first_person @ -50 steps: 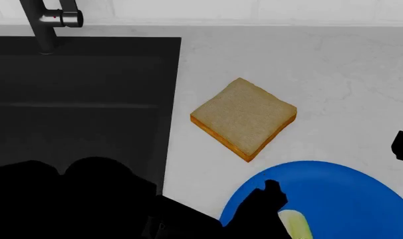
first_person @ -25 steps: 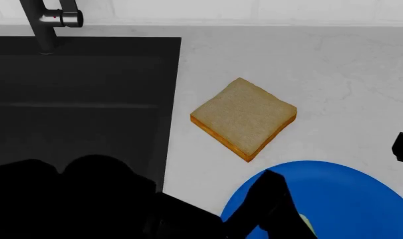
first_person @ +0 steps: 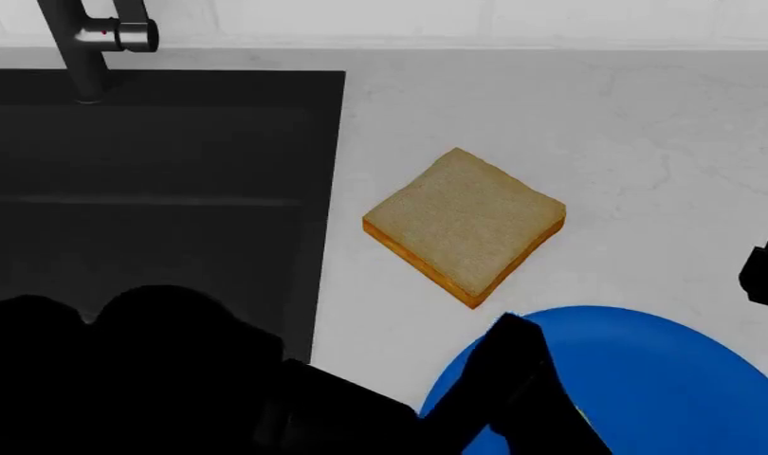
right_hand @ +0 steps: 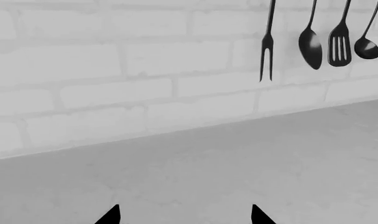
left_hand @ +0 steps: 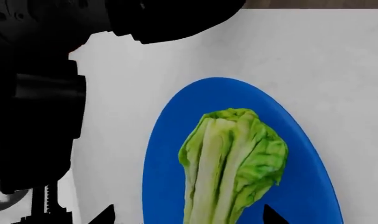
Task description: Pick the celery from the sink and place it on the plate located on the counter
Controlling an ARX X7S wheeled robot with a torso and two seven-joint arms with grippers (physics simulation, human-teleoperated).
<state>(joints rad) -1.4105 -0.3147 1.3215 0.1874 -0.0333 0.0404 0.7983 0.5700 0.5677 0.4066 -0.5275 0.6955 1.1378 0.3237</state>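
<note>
Celery (left_hand: 233,163), a stubby bunch of pale yellow-green ribbed stalks with darker leafy tips, lies over the round, flat, bright blue plate (left_hand: 161,154) in the left wrist view, well clear of the matte black rectangular sink (first_person: 156,180), whose visible basin holds nothing. Judged from this, the carry is essentially done; what appears left is to let go, if that has not happened, and draw the arm away. Two dark fingertips (left_hand: 105,215) of the left gripper (left_hand: 185,219) poke in at either side of the bunch's lower end, set apart, but whether they touch the stalks, and whether the bunch rests on the plate or hangs just above it, cannot be told. In the head view the black left arm covers nearly all of the vegetable. The right gripper (right_hand: 184,218) hangs idle over the white marbled counter (right_hand: 239,163), its tips spread and empty. A square tan bread slice (first_person: 464,224) sits near the plate.
</note>
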